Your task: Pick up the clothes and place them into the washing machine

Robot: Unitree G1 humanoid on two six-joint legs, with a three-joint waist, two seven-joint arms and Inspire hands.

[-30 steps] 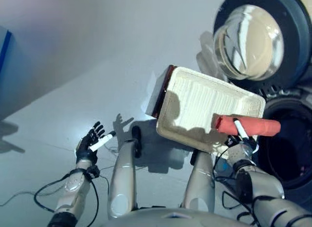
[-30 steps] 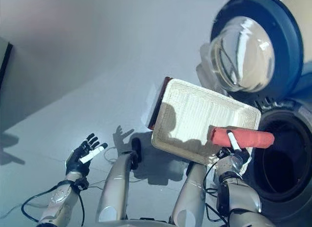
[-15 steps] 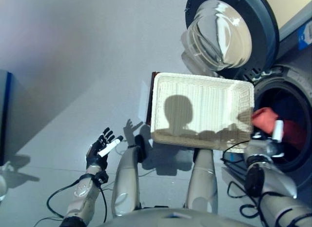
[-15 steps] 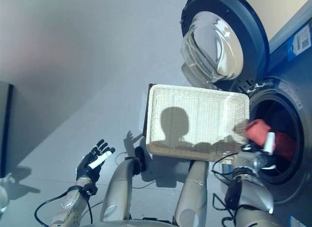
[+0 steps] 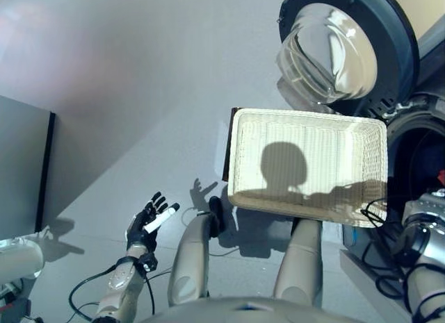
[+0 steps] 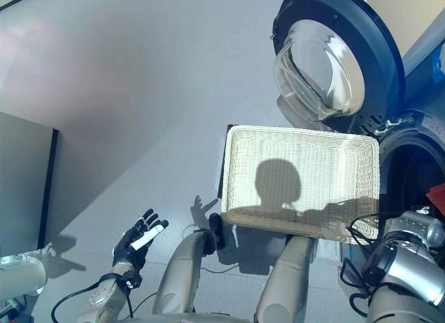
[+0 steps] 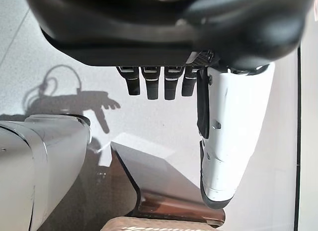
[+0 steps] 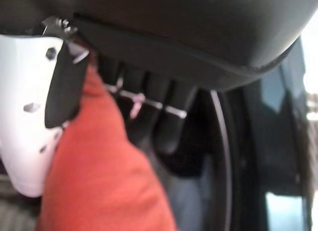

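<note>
The shallow wicker basket [image 5: 306,164] rests empty on the dark brown box [image 5: 226,153] beside the washing machine, whose round door [image 5: 338,53] stands open. My right hand [image 8: 198,37] is inside the dark drum opening [image 6: 410,171], with thumb and fingers curled round a red cloth [image 8: 99,176]. A corner of that cloth [image 6: 437,197] shows at the drum's right side. My left hand [image 5: 149,219] is held open and empty over the floor, left of the basket; it also shows in the left wrist view [image 7: 164,37].
A grey cabinet [image 5: 22,171] stands at the left edge. A white object [image 5: 17,258] lies on the floor below it. Grey floor lies between the cabinet and the basket.
The camera has shifted. My right hand has carried the red cloth further right into the drum, almost out of the eye views. My left hand stays open in the same pose.
</note>
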